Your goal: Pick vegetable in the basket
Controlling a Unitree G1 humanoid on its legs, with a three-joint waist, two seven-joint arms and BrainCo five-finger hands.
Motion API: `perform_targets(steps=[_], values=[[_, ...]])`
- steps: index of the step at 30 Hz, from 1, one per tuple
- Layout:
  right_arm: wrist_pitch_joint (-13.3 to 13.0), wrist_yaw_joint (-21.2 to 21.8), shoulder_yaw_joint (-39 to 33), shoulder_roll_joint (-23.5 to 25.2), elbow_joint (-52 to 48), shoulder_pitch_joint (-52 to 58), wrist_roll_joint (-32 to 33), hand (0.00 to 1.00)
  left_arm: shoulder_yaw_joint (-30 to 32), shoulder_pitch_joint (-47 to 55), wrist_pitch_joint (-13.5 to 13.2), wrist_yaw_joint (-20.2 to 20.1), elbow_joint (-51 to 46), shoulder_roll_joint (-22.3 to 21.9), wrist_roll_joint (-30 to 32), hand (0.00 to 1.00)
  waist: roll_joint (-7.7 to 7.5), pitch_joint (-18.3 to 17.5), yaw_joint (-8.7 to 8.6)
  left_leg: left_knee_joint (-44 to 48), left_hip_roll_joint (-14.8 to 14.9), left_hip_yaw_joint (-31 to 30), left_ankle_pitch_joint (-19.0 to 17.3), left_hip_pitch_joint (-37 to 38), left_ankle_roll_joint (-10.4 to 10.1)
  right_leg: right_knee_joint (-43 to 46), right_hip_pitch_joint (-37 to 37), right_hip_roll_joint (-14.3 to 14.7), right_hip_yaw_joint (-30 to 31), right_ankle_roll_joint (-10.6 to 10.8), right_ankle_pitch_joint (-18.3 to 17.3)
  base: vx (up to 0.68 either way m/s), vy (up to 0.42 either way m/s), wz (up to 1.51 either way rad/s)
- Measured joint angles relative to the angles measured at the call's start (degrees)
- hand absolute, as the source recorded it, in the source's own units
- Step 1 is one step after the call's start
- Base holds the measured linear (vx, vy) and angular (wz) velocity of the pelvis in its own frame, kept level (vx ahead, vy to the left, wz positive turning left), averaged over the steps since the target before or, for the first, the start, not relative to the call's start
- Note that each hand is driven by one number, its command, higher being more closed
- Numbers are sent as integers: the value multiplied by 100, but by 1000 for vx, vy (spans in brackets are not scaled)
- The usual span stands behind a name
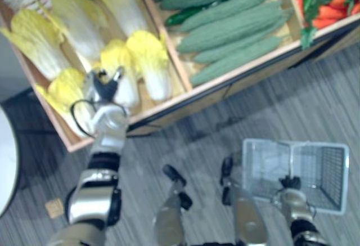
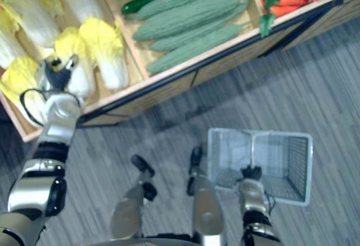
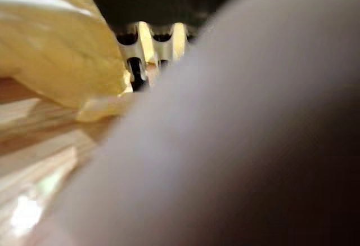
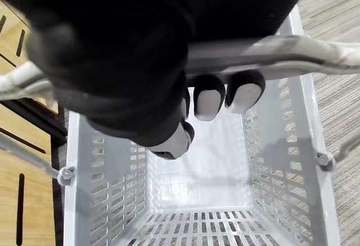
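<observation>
- Left eye view: a wooden display crate [image 1: 169, 106] stands on the far side. Its left compartment holds cabbages and the one to its right holds long green bumpy gourds [image 1: 230, 23].
- The left hand [image 1: 104, 87] hovers low over the near left part of the cabbage compartment. It is just beside the near left flank of a small pale yellow, leafy napa cabbage [image 1: 122, 68], and may be touching it.
- The hand looks open, with fingers spread and fairly straight and nothing clasped between them.
- At the near right, the right hand [image 1: 290, 185] holds a grey slotted plastic basket [image 1: 323, 170] above the floor. It is well apart from the crate.
- Right eye view: the scene matches. The napa cabbage [image 2: 79, 60] lies with its frilly yellow top pointing far and its white base pointing near, still in the crate. The basket [image 2: 289, 161] is empty.
- Left wrist view: the fingers [image 3: 132, 37] hang fairly straight, with a yellow cabbage leaf [image 3: 56, 49] just beside them. A pale mass sits very close, probably a cabbage's white rib, though I cannot be sure.
- Right wrist view: the right hand's fingers [image 4: 209, 97] are curled round the basket's grey bar handle [image 4: 270, 52], a firm closed grip. The slotted bottom shows bare.
- Handling, as a judgement: the cabbage should be fairly light but bulky.
- Its outer leaves are soft, loose and easy to bruise or tear, and its white base is firm.
- It is best grasped across the stiff lower half, thumb on one flank and fingers on the other, not by the frilly top.
- The hand needs to shift a little right and far to straddle it.
</observation>
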Motion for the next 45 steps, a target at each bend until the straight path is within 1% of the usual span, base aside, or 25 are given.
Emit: perform_targets(steps=[3,4,7,9,10,16,18,19,22,24,26,27,29,31,34,36,37,38,39,40,41,42,43,44,45], values=[[-13,-28,28,95,-465,64,159,100,-16,1,25,-6,-2,-3,0,100,-58,34,12,0,5,113,-1,115,-1,36,43,3,86,0,0,-6,-7,-16],[-27,-28,40,101,-708,121,212,100,-60,-1,79,-14,-3,-8,0,100,-67,41,6,0,2,135,-1,174,-1,46,94,-6,90,1,0,9,-8,-6],[-97,-29,71,87,-1070,267,207,100,-189,80,117,-183,1,-101,5,100,-85,53,3,0,-9,121,-4,422,-4,38,370,-27,46,1,-10,17,-8,5],[-175,-28,142,41,-1090,282,201,100,-283,226,107,-276,-18,-206,12,100,-86,52,-20,0,-30,81,-6,574,-5,13,568,-53,-11,15,-30,28,-17,21],[-204,-23,225,37,-1101,288,124,100,-293,330,103,-302,-29,-248,14,100,-80,48,-52,0,-42,-67,-7,682,-5,12,746,-74,-124,20,-73,20,-19,28],[-189,-18,190,18,-1044,421,62,100,-273,805,82,-444,-398,-247,225,100,-55,8,-38,-1,-81,-388,-29,1025,-24,11,1288,-126,-382,71,-168,24,-19,28],[-167,-14,106,3,-1013,433,-67,100,-230,1040,87,-446,-723,-247,229,100,-48,-15,-24,-1,-105,-492,-29,1107,-23,5,1434,-141,-453,76,-176,12,-5,23],[-160,-13,73,-4,-987,434,-86,100,-216,1130,88,-448,-862,-247,236,100,-38,-73,-20,-2,-110,-503,-31,1102,-20,4,1436,-146,-465,77,-176,9,2,11],[-108,-8,-47,-92,-842,547,-118,100,-202,1651,87,-448,-1613,-245,458,100,3,-436,10,-2,-153,-552,-35,1133,-15,-17,1516,-167,-507,78,-176,30,0,9],[-76,13,-169,-158,-752,707,-118,100,-208,2029,88,-448,-2348,-241,901,100,59,-698,6,-4,-179,-676,-50,1251,-21,-96,1725,-205,-591,92,-184,46,-3,20],[-67,32,-266,-171,-750,868,-120,100,-222,2300,79,-448,-2928,-242,1246,100,106,-876,24,-4,-179,-712,-96,1282,-11,-100,1779,-208,-627,118,-202,28,4,16],[-63,44,-316,-177,-751,993,-119,100,-260,2496,66,-447,-3283,-245,1424,100,156,-993,9,-9,-189,-800,-112,1303,-21,-111,1849,-222,-689,134,-213,17,1,22],[-2,75,-443,-176,-751,1164,-119,100,-353,2741,-43,-445,-3711,-322,1608,100,227,-1177,20,-26,-200,-836,-121,1312,-33,-163,1916,-231,-735,141,-217,-1,8,16],[20,77,-473,-175,-751,1249,-118,100,-484,2858,-95,-427,-3929,-501,1779,100,279,-1243,38,-38,-204,-839,-173,1314,-74,-201,1926,-236,-738,188,-224,-29,22,2],[33,82,-470,-169,-768,1333,-120,100,-997,2911,-180,-426,-3989,-749,1800,100,297,-1273,-6,-39,-213,-834,-178,1306,-79,-239,1921,-259,-732,199,-218,-24,14,0],[37,78,-471,-163,-852,1417,-111,100,-1379,2911,-312,-447,-3987,-875,1798,100,287,-1280,-46,-39,-216,-822,-188,1298,-80,-273,1915,-272,-706,234,-193,1,12,-3],[46,76,-472,-136,-1000,1510,-109,100,-1704,2909,-399,-458,-3969,-910,1790,100,284,-1284,-53,-39,-229,-807,-199,1297,-77,-284,1907,-285,-684,254,-180,22,28,-6],[47,63,-473,-82,-1158,1601,-108,100,-2041,2907,-563,-509,-3869,-957,1760,100,281,-1288,-73,-39,-248,-797,-212,1297,-70,-284,1896,-300,-667,264,-173,31,30,-8],[49,62,-470,-45,-1252,1654,-107,100,-2220,2906,-629,-544,-3787,-995,1743,100,277,-1299,-76,-39,-254,-781,-218,1297,-69,-284,1879,-304,-643,291,-156,39,23,-19],[54,60,-469,53,-1421,1717,-102,100,-2567,2907,-724,-638,-3562,-1101,1737,100,259,-1330,-85,-38,-256,-682,-237,1297,-72,-271,1788,-305,-537,313,-141,44,19,-42],[55,50,-430,164,-1630,1724,-102,100,-2873,2907,-811,-802,-3288,-1207,1699,100,239,-1342,-85,-25,-255,-533,-256,1306,-70,-196,1658,-306,-386,301,-135,41,24,-57],[55,29,-378,210,-1738,1710,-102,100,-3017,2907,-833,-888,-3125,-1264,1689,100,227,-1348,-82,-4,-252,-410,-281,1317,-72,-125,1541,-311,-320,265,-135,31,29,-75],[55,-10,-247,239,-1860,1660,-99,100,-3171,2906,-857,-974,-2880,-1344,1687,100,208,-1361,-83,-3,-242,-188,-307,1327,-62,-25,1384,-338,-320,185,-218,42,52,-109],[54,-45,20,273,-2046,1480,-103,100,-3293,2911,-922,-1176,-2509,-1467,1684,100,175,-1377,-131,2,-250,242,-275,1346,24,438,1149,-758,-1276,-205,-353,52,69,-122],[54,-48,178,273,-2087,1392,-104,100,-3320,2913,-931,-1234,-2408,-1509,1684,100,151,-1377,-134,2,-251,429,-283,1384,33,676,1078,-980,-1744,-349,-426,75,85,-153]])
